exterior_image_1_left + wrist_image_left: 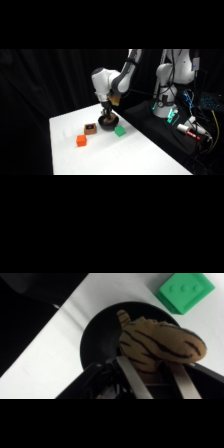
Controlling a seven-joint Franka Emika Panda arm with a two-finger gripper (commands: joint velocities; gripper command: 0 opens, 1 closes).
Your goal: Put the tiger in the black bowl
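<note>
Striped tan fur fills the wrist view: the tiger (160, 344) is being let go from between the two metal fingers (131, 376) of the tool (155, 379), directly over the black bowl (97, 341); a green cube (186, 291) lies just beside the bowl on the white counter (55, 359); the side view agrees, the tool (107, 111) low above the bowl (107, 123); carrying looks finished, I judge; letting go is under way.
</note>
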